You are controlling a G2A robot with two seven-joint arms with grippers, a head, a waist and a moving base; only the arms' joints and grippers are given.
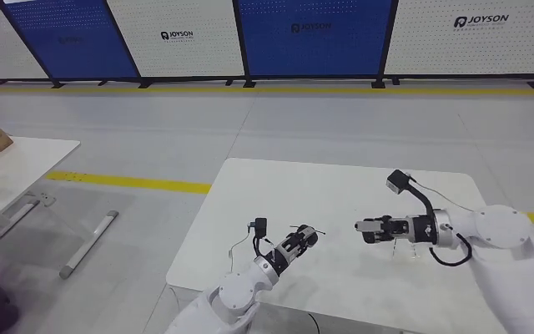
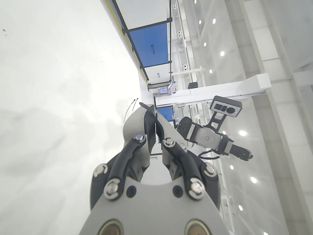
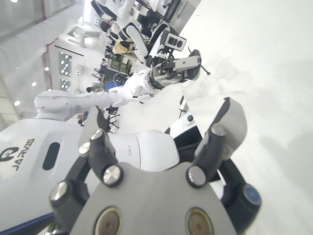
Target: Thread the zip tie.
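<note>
My left gripper (image 2: 152, 113) is shut on a thin black zip tie (image 2: 145, 106), whose ends stick out past the fingertips and curve toward the white table (image 1: 334, 184). In the top view this gripper (image 1: 305, 236) hovers over the table's near middle. My right gripper (image 1: 365, 226) hangs a short way to its right, pointing at it, with a gap between the two. In the right wrist view my right gripper (image 3: 161, 108) stands open and holds nothing. Farther off in that view the left gripper (image 3: 193, 62) shows the zip tie (image 3: 206, 71) poking out.
The table's left edge (image 1: 196, 225) and near edge lie close to the left arm. A second white table (image 1: 33, 159) stands at the far left across open floor. Blue and white partition panels (image 1: 313, 37) line the back.
</note>
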